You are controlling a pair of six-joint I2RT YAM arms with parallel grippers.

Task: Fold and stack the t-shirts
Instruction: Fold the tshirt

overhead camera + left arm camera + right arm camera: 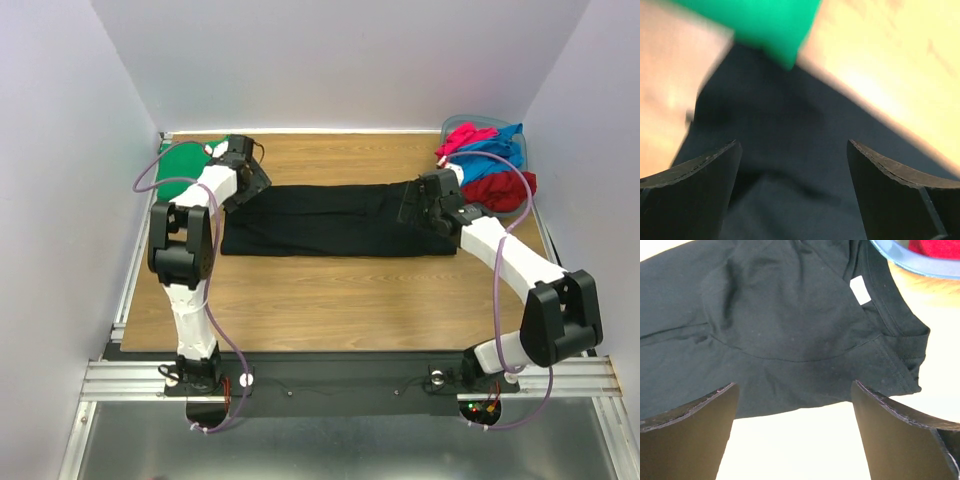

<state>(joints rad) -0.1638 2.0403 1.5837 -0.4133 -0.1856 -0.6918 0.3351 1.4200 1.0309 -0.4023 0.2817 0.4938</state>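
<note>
A black t-shirt [335, 220] lies folded into a long band across the middle of the wooden table [330, 300]. Its white label [860, 290] shows at the collar in the right wrist view. A green t-shirt [185, 165] lies folded at the back left. My left gripper [243, 185] is open over the black shirt's left end [790, 150], with the green shirt [755, 20] just beyond. My right gripper [425, 212] is open over the shirt's right end [790, 330], its fingers well above the cloth.
A grey-blue plastic tub [487, 160] at the back right holds red, blue and pink shirts; its rim [910, 262] shows in the right wrist view. White walls close in the table on the left, back and right.
</note>
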